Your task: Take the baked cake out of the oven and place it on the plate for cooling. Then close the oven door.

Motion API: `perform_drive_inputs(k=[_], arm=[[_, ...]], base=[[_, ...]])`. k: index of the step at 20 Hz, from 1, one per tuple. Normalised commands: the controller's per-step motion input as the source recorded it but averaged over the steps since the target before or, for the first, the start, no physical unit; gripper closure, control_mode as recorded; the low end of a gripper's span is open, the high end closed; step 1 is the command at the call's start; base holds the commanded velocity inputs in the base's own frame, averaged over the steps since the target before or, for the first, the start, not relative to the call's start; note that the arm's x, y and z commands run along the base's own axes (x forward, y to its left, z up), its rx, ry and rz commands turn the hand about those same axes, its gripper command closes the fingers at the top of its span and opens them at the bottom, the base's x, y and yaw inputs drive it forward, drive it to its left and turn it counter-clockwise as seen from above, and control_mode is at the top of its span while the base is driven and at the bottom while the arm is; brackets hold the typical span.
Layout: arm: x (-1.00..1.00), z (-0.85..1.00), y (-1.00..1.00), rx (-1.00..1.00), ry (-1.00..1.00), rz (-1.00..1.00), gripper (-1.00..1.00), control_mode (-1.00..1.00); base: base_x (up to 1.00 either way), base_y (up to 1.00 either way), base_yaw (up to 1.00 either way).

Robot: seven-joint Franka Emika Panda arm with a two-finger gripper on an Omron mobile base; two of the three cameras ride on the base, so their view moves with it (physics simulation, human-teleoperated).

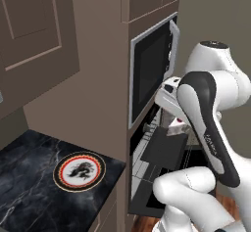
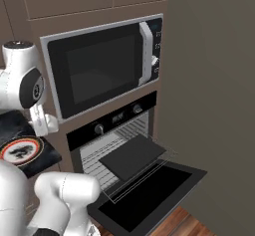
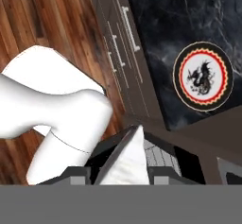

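My gripper [image 1: 172, 123] hangs in front of the open oven [image 1: 162, 152], above the pulled-out dark tray [image 2: 132, 155]. It is shut on the baked cake [image 3: 127, 157], which stands as a whitish wedge between the finger tips in the hand view. A red speck of the cake [image 1: 179, 122] peeks out beside the hand. The plate [image 1: 79, 171], red-orange rimmed with a black dragon, lies bare on the black marble counter to the left, also below the hand as the plate [image 3: 202, 75]. The oven door [image 2: 149, 195] is folded down flat. In the right base view the gripper [image 2: 44, 125] is at the far left.
The silver-framed microwave [image 2: 104, 70] sits directly above the oven. A wire rack [image 2: 107, 153] juts out under the tray. Brown cabinets stand above and left of the counter [image 1: 29, 177]. My own white arm [image 1: 211, 128] crosses in front of the oven opening.
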Motion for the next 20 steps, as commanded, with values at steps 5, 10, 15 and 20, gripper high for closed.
perform_drive_inputs(k=[5, 10, 15, 20], arm=[[-0.03, -0.1, 0.87, 0.0, 0.09, 0.11, 1.0, -1.0], [0.0, -0.28, 0.75, 0.0, 0.03, 0.08, 1.0, -1.0], [0.02, -0.42, 0.65, -0.01, 0.02, 0.05, 1.0, -1.0], [0.14, -0.51, 0.56, -0.02, 0.01, 0.03, 1.0, -1.0]], base=[[0.0, 0.0, 0.0], [0.0, 0.0, 0.0], [0.0, 0.0, 0.0], [0.0, 0.0, 0.0]])
